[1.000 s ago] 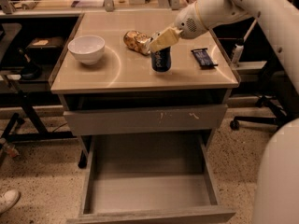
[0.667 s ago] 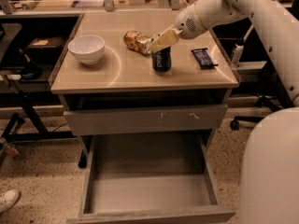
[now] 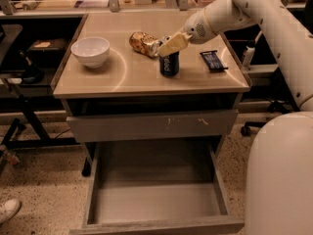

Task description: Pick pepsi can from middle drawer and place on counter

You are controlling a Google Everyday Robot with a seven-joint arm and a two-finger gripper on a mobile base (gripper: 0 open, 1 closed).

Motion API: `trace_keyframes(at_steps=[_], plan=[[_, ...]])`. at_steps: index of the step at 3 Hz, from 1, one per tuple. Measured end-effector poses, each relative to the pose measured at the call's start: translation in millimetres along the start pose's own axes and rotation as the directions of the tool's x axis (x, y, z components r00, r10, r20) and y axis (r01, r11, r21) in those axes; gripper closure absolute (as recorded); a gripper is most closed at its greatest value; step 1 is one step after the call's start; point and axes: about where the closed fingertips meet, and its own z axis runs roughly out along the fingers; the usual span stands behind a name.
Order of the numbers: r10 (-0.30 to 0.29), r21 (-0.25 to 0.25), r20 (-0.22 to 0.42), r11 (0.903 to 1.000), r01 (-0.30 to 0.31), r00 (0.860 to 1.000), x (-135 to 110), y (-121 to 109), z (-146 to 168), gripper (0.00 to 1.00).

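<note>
Glossy beige square table [image 3: 132,80] atop the grey cabinet: carrying four things — a bowl, two cans and a wrapped bar.
Small dark blue pepsi can [image 3: 169,64] with silver top: standing upright on the table, right of centre, just beside the dented can and well apart from the bowl.
Beige-tipped gripper [image 3: 168,47] on the white arm [image 3: 230,13]: reaching in from the upper right, hanging at the pepsi can's top rim.
Jaws: lying across the top of the pepsi can — cannot tell whether clamping it or sitting apart.
Wide shallow grey middle drawer [image 3: 156,199]: standing open at the bottom, showing its flat grey floor and low side walls.
Plain grey drawer front [image 3: 151,125]: sitting shut between the table edge and the open drawer, showing pale scuffs.
Round white bowl [image 3: 90,51]: resting on the table's left part.
Gold-brown dented can [image 3: 144,43]: lying on its side, behind and left of the pepsi can.
Dark wrapped bar [image 3: 213,60]: lying flat near the table's right edge.
White robot body [image 3: 281,175]: filling the lower right corner.
</note>
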Motion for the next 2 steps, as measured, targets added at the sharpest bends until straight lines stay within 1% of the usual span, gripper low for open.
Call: trace_keyframes(at_steps=[1, 2], plan=[[-0.003, -0.001, 0.000, 1.0000, 0.003, 1.000, 0.0, 0.1, 0.6, 0.81], [-0.003, -0.001, 0.000, 1.0000, 0.003, 1.000, 0.0, 0.1, 0.6, 0.59]])
